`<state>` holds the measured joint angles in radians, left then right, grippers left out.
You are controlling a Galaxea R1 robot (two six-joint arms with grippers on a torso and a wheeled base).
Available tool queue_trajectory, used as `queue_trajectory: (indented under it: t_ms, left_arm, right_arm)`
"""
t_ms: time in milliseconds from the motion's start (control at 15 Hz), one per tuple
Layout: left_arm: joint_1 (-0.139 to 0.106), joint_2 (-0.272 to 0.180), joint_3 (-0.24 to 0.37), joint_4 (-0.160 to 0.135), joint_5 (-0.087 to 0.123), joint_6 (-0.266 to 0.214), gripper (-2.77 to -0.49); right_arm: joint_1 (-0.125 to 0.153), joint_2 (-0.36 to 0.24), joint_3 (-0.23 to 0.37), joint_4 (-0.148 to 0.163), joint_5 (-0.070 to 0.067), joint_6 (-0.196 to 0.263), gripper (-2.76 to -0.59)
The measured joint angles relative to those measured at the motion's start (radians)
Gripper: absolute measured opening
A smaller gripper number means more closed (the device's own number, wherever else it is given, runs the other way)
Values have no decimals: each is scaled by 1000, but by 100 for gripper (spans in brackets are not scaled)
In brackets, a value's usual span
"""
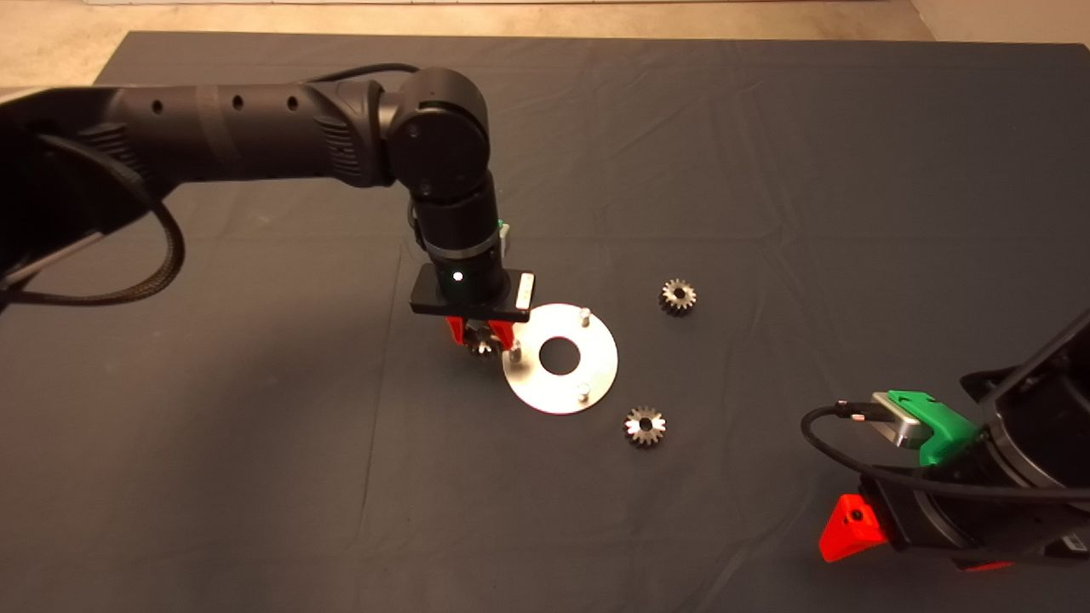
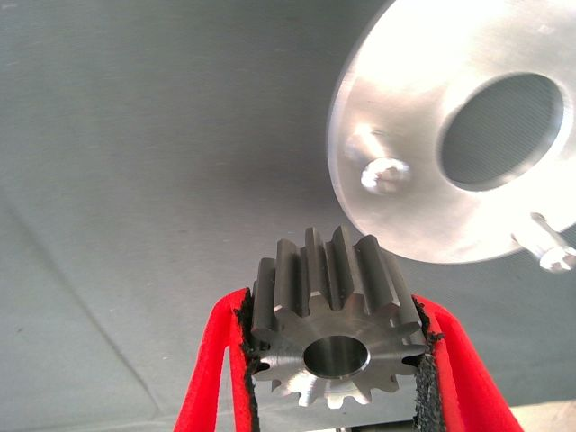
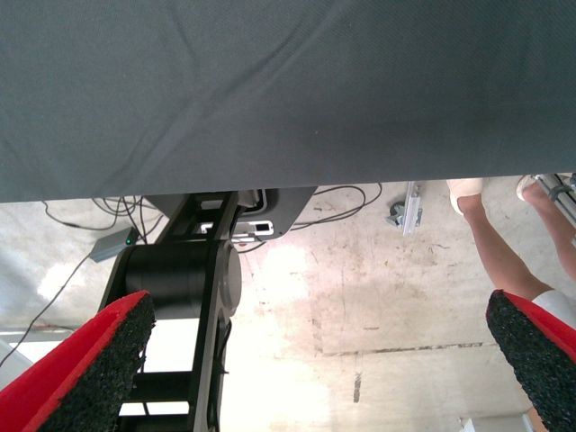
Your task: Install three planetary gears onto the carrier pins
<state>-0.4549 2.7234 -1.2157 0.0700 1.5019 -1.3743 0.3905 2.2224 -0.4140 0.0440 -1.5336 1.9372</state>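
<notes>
My left gripper (image 1: 483, 338) is shut on a planetary gear (image 2: 335, 329), held just above the mat beside the left edge of the silver disc (image 1: 596, 362). The gear (image 1: 482, 341) shows between the red fingers (image 2: 216, 378). The disc carries three carrier pins: one near the gripper (image 1: 514, 350), one at the far side (image 1: 584, 316), one at the near side (image 1: 583, 392). In the left wrist view the nearest pin (image 2: 385, 174) stands bare beyond the gear. Two more gears lie on the mat, one right of the disc (image 1: 678, 296), one in front of it (image 1: 645, 426). My right gripper (image 3: 315, 360) is open and parked at the lower right.
The dark mat (image 1: 255, 443) covers the table. In the right wrist view, past the mat's edge, a black stand (image 3: 184, 297), cables and a person's leg (image 3: 490, 238) show on the floor.
</notes>
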Motion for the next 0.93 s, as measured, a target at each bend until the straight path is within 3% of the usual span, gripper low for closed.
queue_trajectory:
  t_ms: [267,533,733,933]
  left_arm:
    - [1,3,-11,0,-2,6,-257]
    - [38,3,-11,4,-6,19,-257]
    - [39,3,-11,43,-8,22,-257]
    - [39,5,-17,44,-35,28,-257]
  right_arm:
    - [0,0,0,0,0,0,-60]
    - [0,0,0,0,0,0,-60]
    - [0,0,0,0,0,0,-60]
    - [-1,0,0,0,0,0,-60]
